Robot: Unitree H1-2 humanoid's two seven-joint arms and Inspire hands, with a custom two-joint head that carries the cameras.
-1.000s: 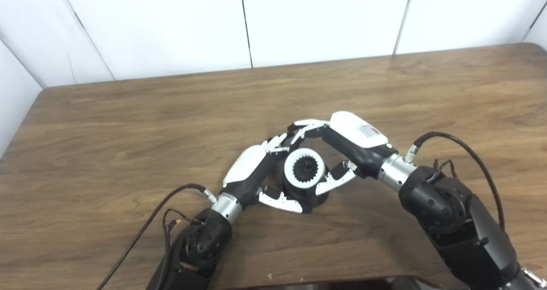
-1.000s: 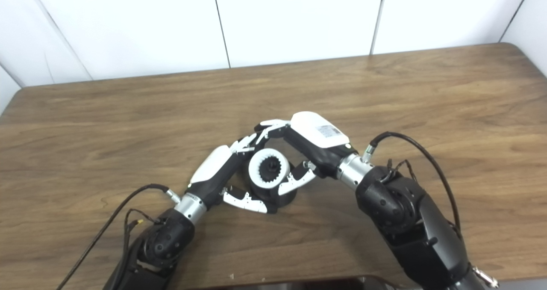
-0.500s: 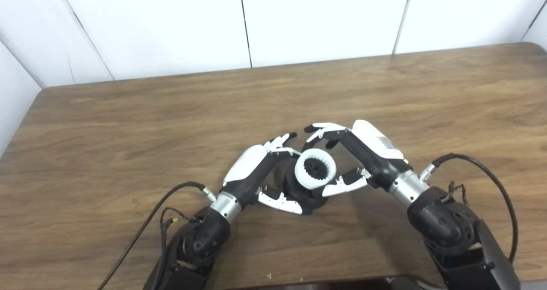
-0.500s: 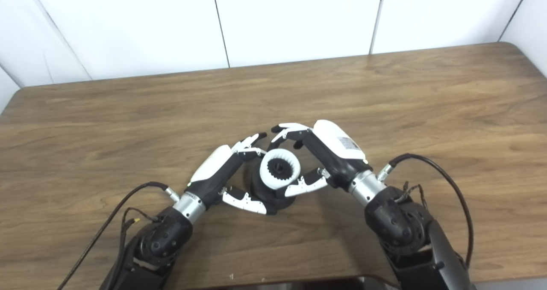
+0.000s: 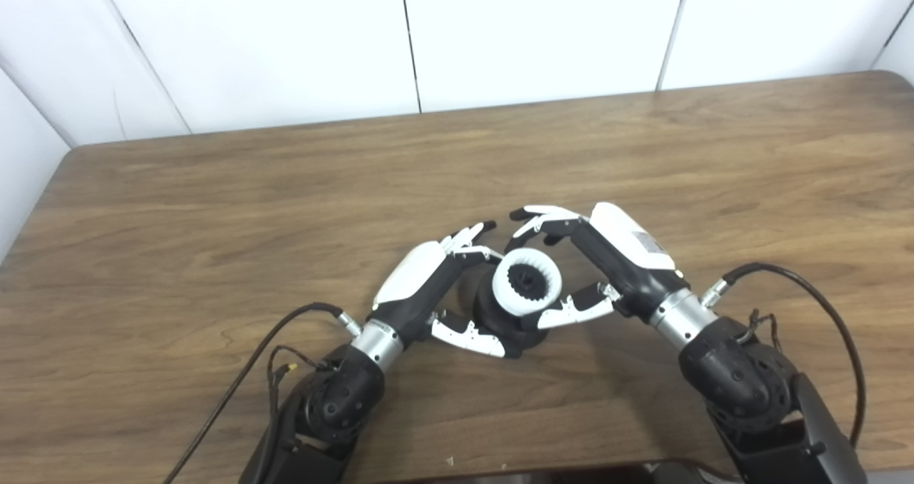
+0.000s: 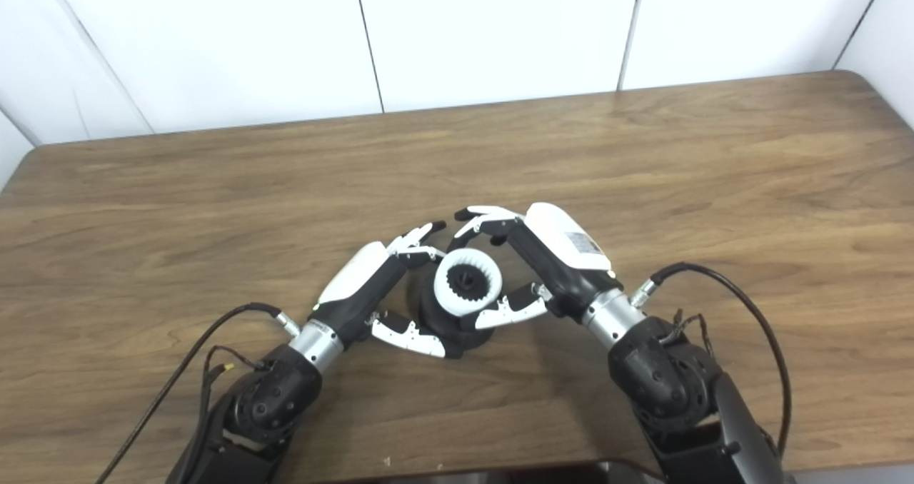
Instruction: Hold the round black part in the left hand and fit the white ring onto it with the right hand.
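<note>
Our left hand [image 5: 421,284] is wrapped around the round black part [image 5: 500,320], thumb curled along its near side and fingers [image 5: 468,238] reaching over the far side, so most of the part's left flank is hidden from us. The part sits on the table [image 5: 214,205], near its middle and toward the near edge. Our right hand [image 5: 607,255] comes in from the right and pinches the white ring [image 5: 527,283], thumb on the near rim and fingers [image 5: 539,220] arched over the far rim. The ring sits tilted on top of the black part, its toothed inner edge facing us with a dark hub showing through the hole. We honestly can't tell if it's seated all the way down or just resting there, the fingers cover the joint. Black cables [image 5: 807,291] loop off both wrists. Behind the table there's just a white panelled wall [image 5: 535,34].
</note>
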